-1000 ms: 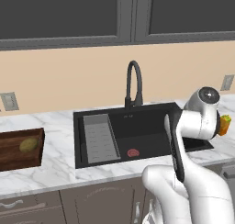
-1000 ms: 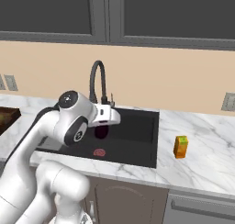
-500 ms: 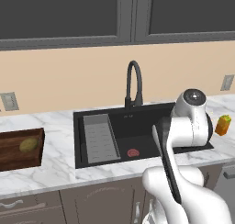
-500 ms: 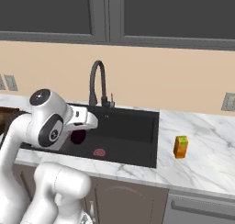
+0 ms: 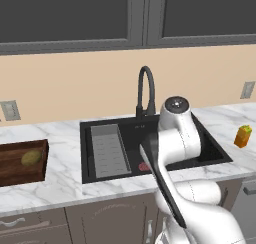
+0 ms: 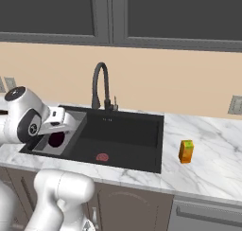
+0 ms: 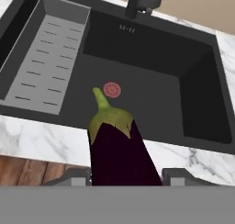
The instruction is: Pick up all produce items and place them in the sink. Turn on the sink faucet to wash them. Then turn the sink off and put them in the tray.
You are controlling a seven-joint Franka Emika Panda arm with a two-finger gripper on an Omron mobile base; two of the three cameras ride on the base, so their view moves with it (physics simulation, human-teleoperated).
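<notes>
The arm is swinging leftward across the sink point(image 5: 210, 153): a second ago the hand was hanging over the basin's right half near the faucet point(image 6: 100, 83), and now the gripper point(image 6: 60, 130) is sitting in front of the middle of the sink, to the right of the grey ribbed rack point(image 5: 107, 150). It is carrying the dark purple produce item point(image 7: 120, 149), an eggplant with a green cap, with the fingers clamped on its lower body; the stem end is pointing out ahead of the hand above the red drain disc point(image 7: 111, 90). The olive-yellow produce item point(image 5: 31, 158) is already lying in the tray point(image 5: 15, 170) on the counter to the far left. This is looking like the final leg, the washed eggplant travelling toward that tray. The orange block point(image 6: 185, 151) is standing untouched on the right counter.
</notes>
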